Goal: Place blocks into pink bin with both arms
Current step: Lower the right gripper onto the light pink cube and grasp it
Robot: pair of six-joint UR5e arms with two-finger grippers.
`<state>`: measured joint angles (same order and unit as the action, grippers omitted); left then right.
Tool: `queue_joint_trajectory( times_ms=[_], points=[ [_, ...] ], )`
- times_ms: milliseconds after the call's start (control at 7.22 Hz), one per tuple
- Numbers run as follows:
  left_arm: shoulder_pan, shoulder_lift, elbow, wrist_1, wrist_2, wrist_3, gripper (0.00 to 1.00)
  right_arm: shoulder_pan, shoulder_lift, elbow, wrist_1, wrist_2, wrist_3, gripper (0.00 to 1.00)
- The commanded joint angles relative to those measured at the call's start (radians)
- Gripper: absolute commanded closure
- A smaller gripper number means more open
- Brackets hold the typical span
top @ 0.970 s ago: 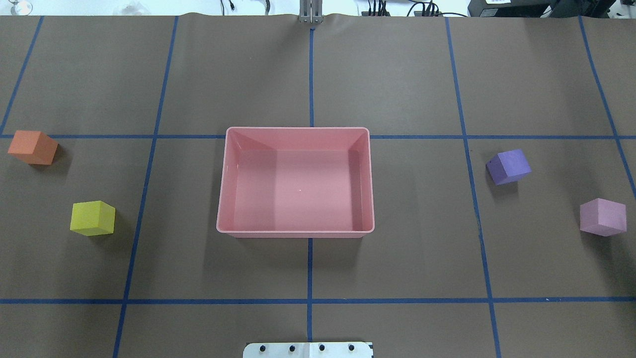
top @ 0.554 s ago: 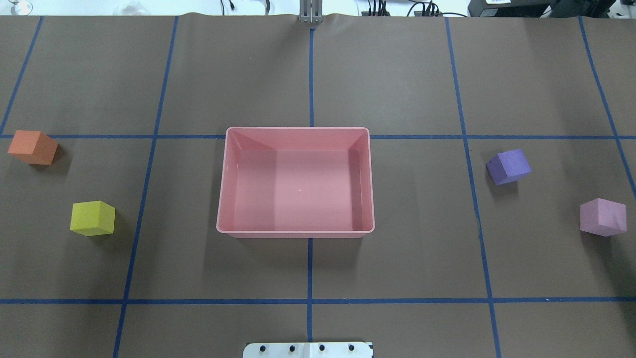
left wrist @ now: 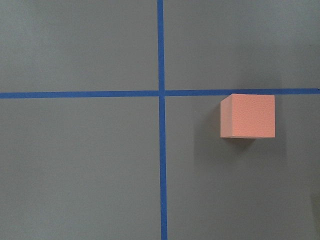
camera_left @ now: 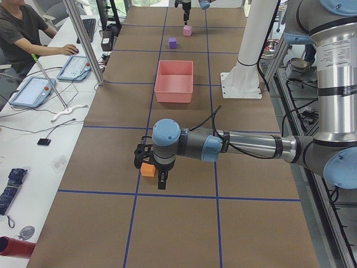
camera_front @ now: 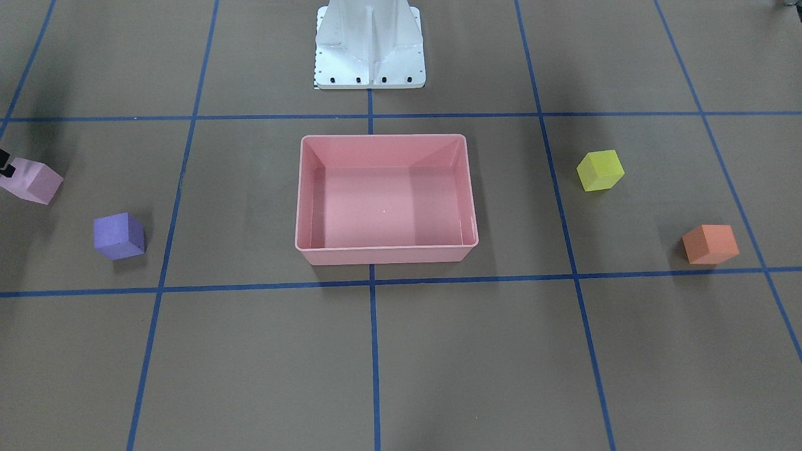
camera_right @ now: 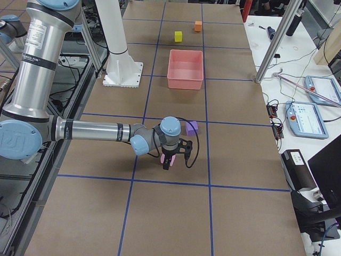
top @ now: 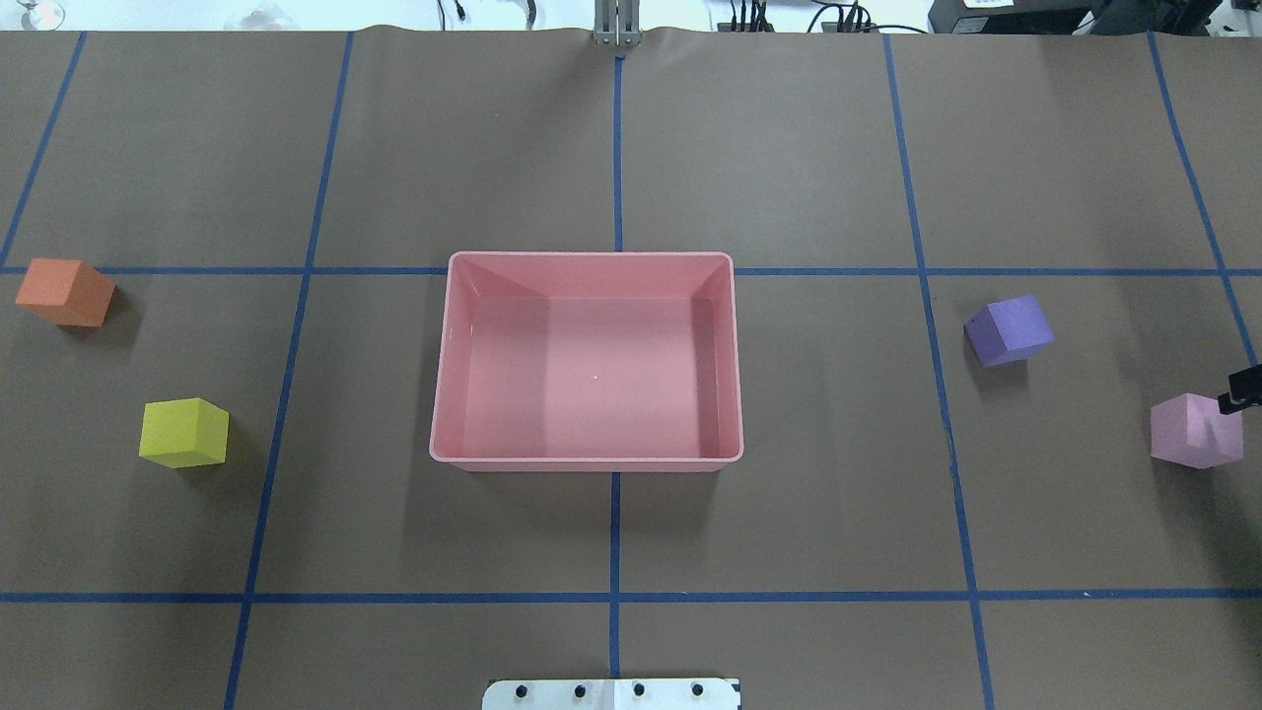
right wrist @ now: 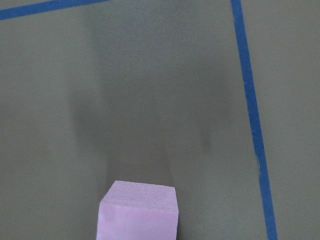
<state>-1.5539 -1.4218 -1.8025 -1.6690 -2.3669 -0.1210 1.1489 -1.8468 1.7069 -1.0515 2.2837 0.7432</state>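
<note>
bench [top: 789,148] is flat brown, gridded with blue tape lines [top: 615,532]. pink bin [camera_front: 382,255] is uniform salmon pink. orange block [top: 65,292], yellow block [top: 184,432], purple block [top: 1009,331], light pink block [top: 1193,431]: each one plain colour. left arm [camera_left: 251,146] and right arm [camera_right: 90,129] are grey metal with light-blue joint caps [camera_left: 166,132]. pedestal [camera_front: 369,44] is white, black dots along edge.

The table [top: 789,148] is wearing a brown cover crossed by blue tape lines [top: 614,532] and is carrying the pink bin [top: 590,460] at its middle, sitting across the central line. On the robot's left side the orange block [top: 65,292] and yellow block [top: 183,432] are resting well apart from the bin. On its right the purple block [top: 1009,330] and light pink block [top: 1193,430] are lying likewise. The white pedestal base [camera_front: 369,50] is standing at the robot's edge
</note>
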Motion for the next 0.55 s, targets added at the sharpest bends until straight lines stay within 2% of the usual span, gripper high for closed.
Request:
queue_joint_trajectory(
  times_ms=[0, 139, 416],
  points=[
    [0.0, 0.0, 0.003, 0.0, 0.0, 0.001, 0.0, -0.046, 0.008, -0.056, 0.149, 0.0, 0.158, 0.01],
    [0.0, 0.001, 0.005, 0.0, 0.0, 0.003, 0.0, -0.058, 0.008, -0.056, 0.212, 0.006, 0.204, 0.01],
    [0.0, 0.006, 0.006, 0.0, 0.0, 0.003, 0.0, -0.057, 0.003, -0.058, 0.235, 0.022, 0.205, 0.01]
  ],
)
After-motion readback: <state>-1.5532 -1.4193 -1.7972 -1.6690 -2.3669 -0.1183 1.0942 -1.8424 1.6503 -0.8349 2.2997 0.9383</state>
